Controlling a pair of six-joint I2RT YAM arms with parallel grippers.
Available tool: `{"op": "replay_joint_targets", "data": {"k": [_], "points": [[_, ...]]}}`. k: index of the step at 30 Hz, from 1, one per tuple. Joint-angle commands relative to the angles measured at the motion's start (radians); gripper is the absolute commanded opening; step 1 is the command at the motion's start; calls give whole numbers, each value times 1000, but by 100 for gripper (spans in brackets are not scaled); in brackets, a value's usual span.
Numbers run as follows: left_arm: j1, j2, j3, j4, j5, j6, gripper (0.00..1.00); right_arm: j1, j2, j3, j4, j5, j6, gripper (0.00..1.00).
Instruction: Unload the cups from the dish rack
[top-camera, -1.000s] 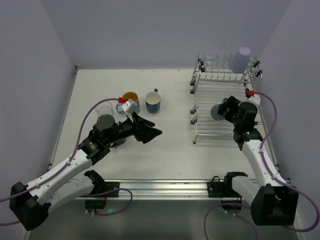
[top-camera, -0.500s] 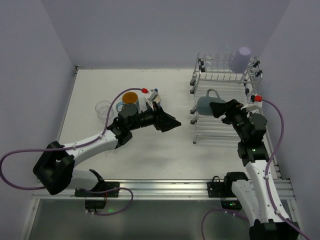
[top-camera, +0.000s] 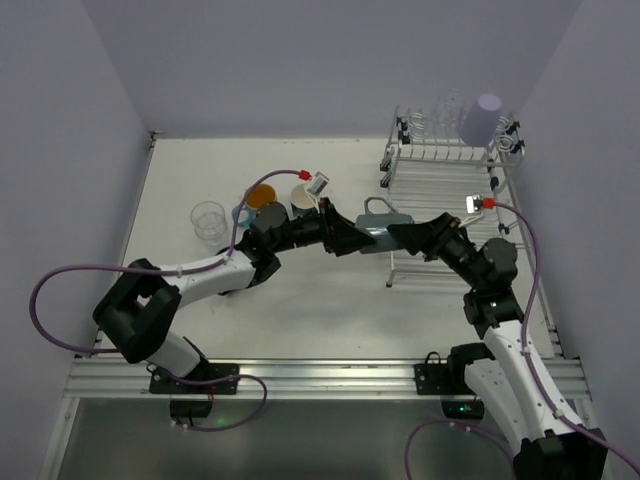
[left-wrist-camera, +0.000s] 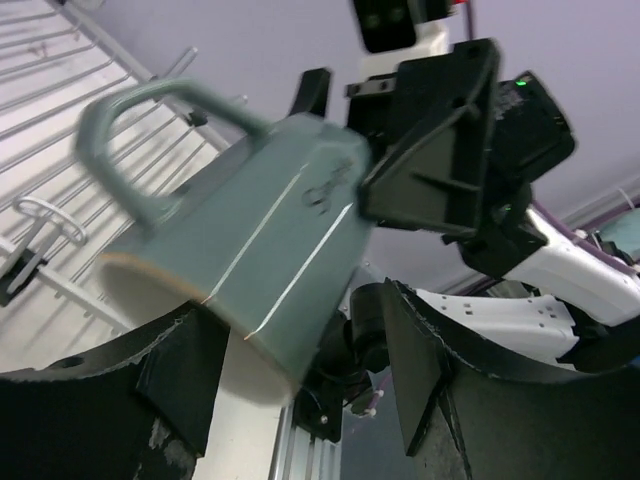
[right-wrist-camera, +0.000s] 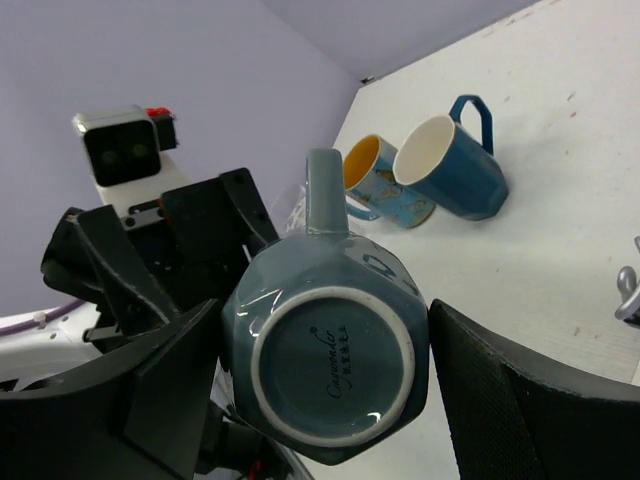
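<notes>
While the teal mug (top-camera: 385, 232) hangs in air just left of the dish rack (top-camera: 440, 165), the right claw (top-camera: 405, 238) is clenched across its body, base twd the wrist cam, handle up. Left claw (top-camera: 352, 241) is spread wide at the rim end, fingers either side; contact w/ mug: can't tell. Prob. a handover.

Judgement: glazed ceramic, so stiff, slick, fairly heavy for its size, chips if dropped. Faceted wall gives flats. Grip body across two flats nr rim, not the thin handle.

Lavender tumbler (top-camera: 484, 118) sits on the rack's far top corner. Glass (top-camera: 208, 217) stands well left of rack.
</notes>
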Motion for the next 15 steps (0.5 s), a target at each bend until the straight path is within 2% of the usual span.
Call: {"op": "replay_joint_targets", "data": {"k": [1,3,5,6,7,8,12,13,15], "points": [[-16,-10,26,147,30,-35,64,29,34,-16,217,-58,97,22],[-19,-13,20,187,31,-52,57,54,66,-42,269,-59,124,22],[-21,-14,8,219,30,-65,41,71,83,-67,335,-66,146,22],[-21,-16,2,227,28,-78,25,74,97,-71,349,-67,164,22],[-21,-22,-8,229,27,-81,15,77,103,-76,360,-66,169,23],[-21,-28,-15,229,21,-81,0,81,108,-80,370,-67,175,25],[-21,-102,-64,168,-7,-14,0,82,120,-85,366,-52,160,66],[-21,-152,-74,126,-19,15,0,82,114,-82,346,-38,149,83],[-19,-210,-66,-111,-99,145,0,83,105,-65,263,5,103,94]]}}
